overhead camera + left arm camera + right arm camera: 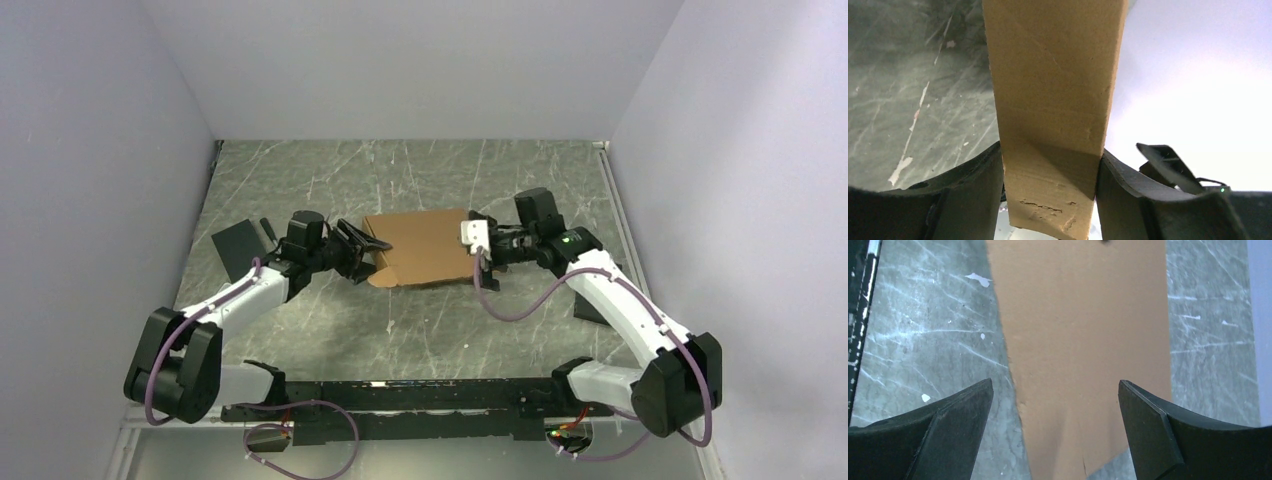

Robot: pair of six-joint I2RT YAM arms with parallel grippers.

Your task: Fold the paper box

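The paper box [420, 248] is a brown cardboard piece held partly folded above the middle of the table. My left gripper [378, 258] is at its left side. In the left wrist view a strip of the paper box [1053, 90] runs between the black fingers [973, 195], which press against both of its edges, so the left gripper [1050, 190] is shut on it. My right gripper [475, 248] is at the box's right edge. In the right wrist view the right gripper [1055, 410] stands wide open above the flat paper box [1083, 315], its fingertips clear of the cardboard.
A black rectangular pad [237, 248] lies on the marble-patterned table [440, 330] left of the left arm. Another dark flat piece [590, 305] sits under the right arm. Pale walls close in the table on three sides.
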